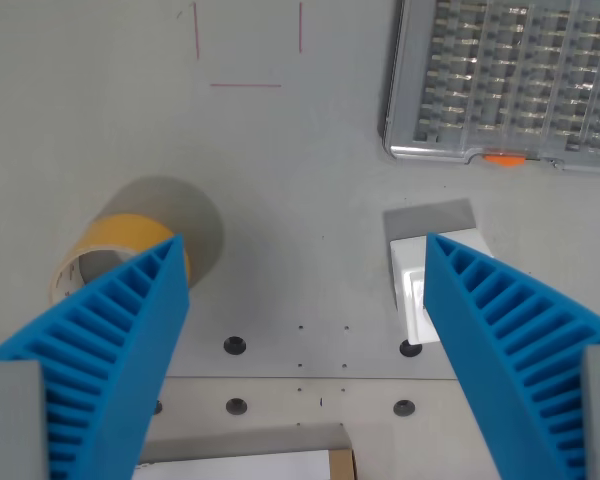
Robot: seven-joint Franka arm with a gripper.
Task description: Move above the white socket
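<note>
The white socket (pixel 412 285) is a small white block on the grey table, right of centre in the wrist view, partly hidden behind my right blue ribbed finger (pixel 500 340). My gripper (pixel 305 245) is open and empty, its left finger (pixel 110 350) overlapping a roll of yellow tape. The socket lies just inside the right fingertip, to the wrist view's right of the midpoint between the fingers.
A roll of yellow tape (pixel 105 250) stands at the left. A clear compartment box (pixel 505 80) with an orange latch sits at the top right. Red marker lines (pixel 245 84) show at the top. Several screw holes (pixel 235 345) and a white sheet (pixel 240 465) lie below.
</note>
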